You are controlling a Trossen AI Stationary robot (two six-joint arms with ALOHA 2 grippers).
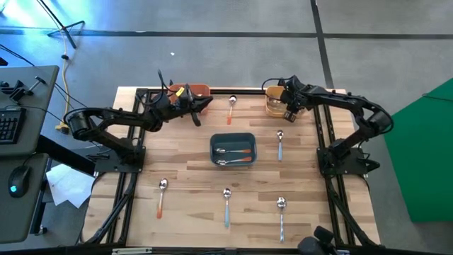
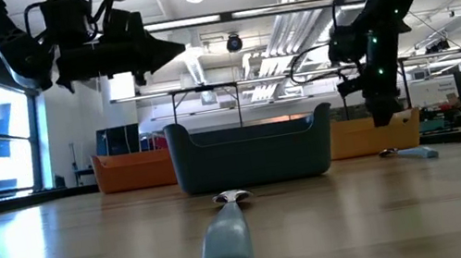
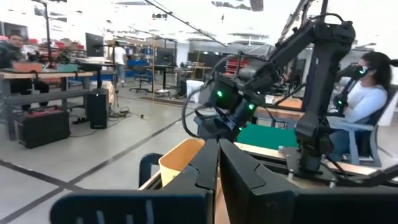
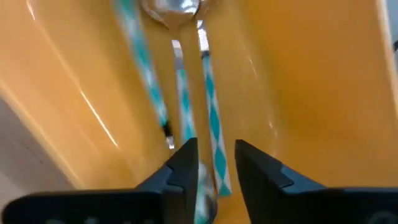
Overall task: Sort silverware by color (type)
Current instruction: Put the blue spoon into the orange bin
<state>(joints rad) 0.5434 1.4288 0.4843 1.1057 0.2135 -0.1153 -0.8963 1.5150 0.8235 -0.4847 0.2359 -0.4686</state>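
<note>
My right claw (image 4: pixel 215 163) hangs inside the yellow plastic bin (image 1: pixel 274 100) at the desk's far right corner, fingers slightly apart, with light blue checked-handled spoons (image 4: pixel 180 93) lying below it on the bin floor. My left claw (image 1: pixel 196 117), pressed together and empty, hovers beside the orange plastic bin (image 1: pixel 199 89). Two orange-handled spoons (image 1: pixel 237 154) lie in the dark blue bin (image 1: pixel 233 137) mid-desk; more small metal-bowled spoons (image 1: pixel 226 205) are scattered across the wooden desk (image 1: pixel 191 177).

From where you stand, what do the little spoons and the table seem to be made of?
The small spoons look like shiny metal at the bowl, which glints, with matte coloured handles, perhaps plastic or a coating. The pale tabletop looks like wood: joined planks with visible grain.
</note>
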